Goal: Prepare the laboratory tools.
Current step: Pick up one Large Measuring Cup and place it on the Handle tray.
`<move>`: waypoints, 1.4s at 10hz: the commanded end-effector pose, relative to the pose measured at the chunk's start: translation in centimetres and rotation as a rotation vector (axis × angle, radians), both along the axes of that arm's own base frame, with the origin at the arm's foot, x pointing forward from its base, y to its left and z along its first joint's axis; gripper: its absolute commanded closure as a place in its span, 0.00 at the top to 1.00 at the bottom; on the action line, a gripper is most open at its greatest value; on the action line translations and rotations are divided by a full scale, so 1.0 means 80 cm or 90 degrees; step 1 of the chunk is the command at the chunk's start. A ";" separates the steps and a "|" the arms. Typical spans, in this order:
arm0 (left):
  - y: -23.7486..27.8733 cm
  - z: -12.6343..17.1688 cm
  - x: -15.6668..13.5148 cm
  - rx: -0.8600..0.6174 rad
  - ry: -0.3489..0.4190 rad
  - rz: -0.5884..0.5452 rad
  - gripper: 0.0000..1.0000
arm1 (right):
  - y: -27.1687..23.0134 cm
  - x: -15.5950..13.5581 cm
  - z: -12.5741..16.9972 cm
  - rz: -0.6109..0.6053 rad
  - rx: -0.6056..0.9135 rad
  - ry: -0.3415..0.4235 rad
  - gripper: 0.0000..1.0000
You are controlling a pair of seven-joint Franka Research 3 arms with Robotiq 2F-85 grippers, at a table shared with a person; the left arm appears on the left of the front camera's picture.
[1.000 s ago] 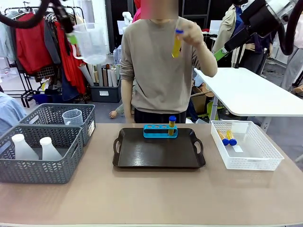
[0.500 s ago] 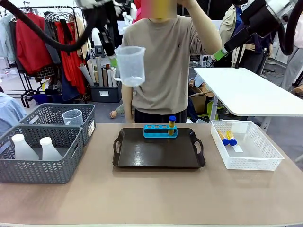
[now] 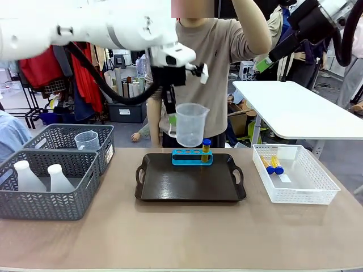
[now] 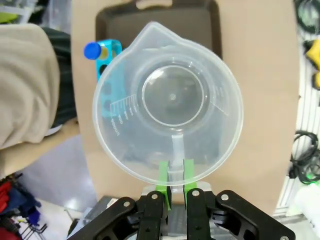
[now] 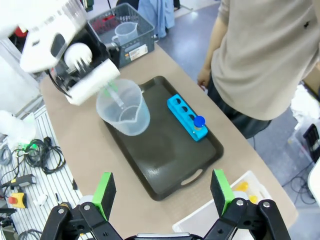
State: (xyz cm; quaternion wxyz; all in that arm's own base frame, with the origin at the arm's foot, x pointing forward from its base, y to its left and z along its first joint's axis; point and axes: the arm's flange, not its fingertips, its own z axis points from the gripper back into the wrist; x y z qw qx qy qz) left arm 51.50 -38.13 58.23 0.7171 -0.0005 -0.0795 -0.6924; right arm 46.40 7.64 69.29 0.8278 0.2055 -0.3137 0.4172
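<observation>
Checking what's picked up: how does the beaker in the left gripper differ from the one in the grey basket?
The held beaker hangs above the tray, clamped by its handle in the left gripper; the basket beaker sits untouched in the far grey basket. Both are clear, handled, upright.

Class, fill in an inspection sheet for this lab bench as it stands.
Surface: tan table, dark tray centred.
Job's things: beaker held above the tray; one tube in the blue rack; two tubes in the white basket; two flasks and a second beaker in the grey baskets.
Clutter: nothing seen.
Grippers: left gripper shut on the beaker's handle; right gripper open, raised.
Cables: loose cables on the floor.
Surroundings: person, clothes rail, white table.
</observation>
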 end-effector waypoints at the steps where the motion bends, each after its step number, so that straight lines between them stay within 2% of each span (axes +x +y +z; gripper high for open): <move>1: -0.004 -0.013 -0.003 0.017 -0.020 0.001 0.00 | -0.002 -0.001 0.002 0.004 0.003 0.001 1.00; 3: 0.004 -0.010 0.002 -0.013 -0.014 0.000 0.00 | -0.002 -0.001 0.002 0.004 0.003 0.001 1.00; 4: -0.013 -0.026 0.003 0.009 -0.003 -0.009 0.00 | -0.002 -0.001 0.002 0.004 0.003 0.001 1.00; 7: -0.013 -0.024 0.005 0.001 -0.002 -0.010 0.00 | -0.002 -0.001 0.002 0.004 0.003 0.001 1.00; 8: 0.002 -0.025 0.005 -0.010 0.002 0.009 0.00 | -0.002 -0.001 0.002 0.004 0.003 0.001 1.00; 10: -0.007 -0.057 0.018 -0.007 0.025 0.004 0.00 | -0.002 -0.001 0.002 0.004 0.003 0.001 1.00; 11: -0.012 -0.068 0.025 -0.011 0.022 0.008 0.00 | -0.002 -0.001 0.002 0.004 0.003 0.001 1.00; 14: -0.011 -0.077 0.031 -0.023 0.030 0.015 0.00 | -0.002 -0.001 0.002 0.004 0.003 0.001 1.00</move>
